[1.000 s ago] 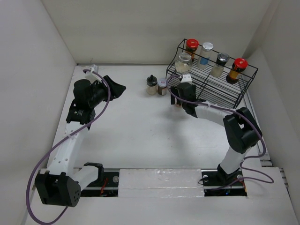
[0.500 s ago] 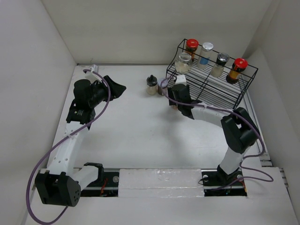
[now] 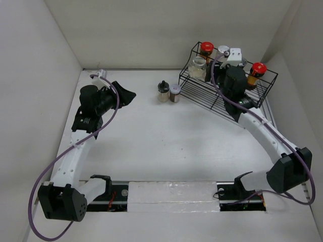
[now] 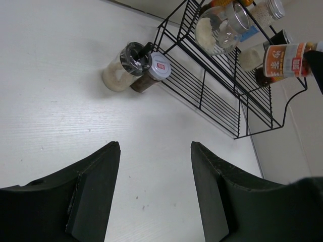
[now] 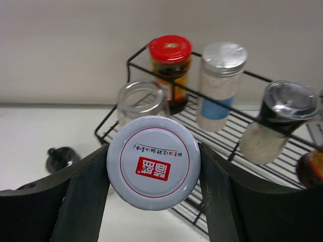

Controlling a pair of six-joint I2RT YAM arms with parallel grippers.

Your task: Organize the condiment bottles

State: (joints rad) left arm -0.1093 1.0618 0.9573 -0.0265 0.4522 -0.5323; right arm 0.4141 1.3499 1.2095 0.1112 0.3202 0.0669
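Grey lid with a red mark fills the middle of the right wrist view. The grey-lidded jar (image 5: 153, 169) sits between the fingers (image 5: 86, 196) of the right gripper (image 5: 152, 151). Both fingers press the lid's sides, so the gripper is clamped on it, in front of the black wire rack (image 3: 207, 91).

Top view: the right arm (image 3: 262, 128) reaches over the rack's far tier, with its fingers showing left of the wrist.

On the rack:
- far red-capped jar (image 3: 206, 49) at the far left
- silver-lidded jar (image 3: 221, 50) just right of it
- clear jar (image 3: 197, 65) on the near left
- dark-lidded jar (image 5: 282, 118), pale contents
- right red-capped jar (image 3: 258, 70) at the right end

On the counter (image 3: 151, 136), just left of the rack, a black-lidded jar (image 3: 163, 91) touches a brown-filled jar (image 3: 174, 93). The second has the same red-marked lid. It is not the clamped jar.

The left gripper (image 4: 154, 151) hangs over the counter's left side, well apart from the jars, with its jaws parted and nothing between them.
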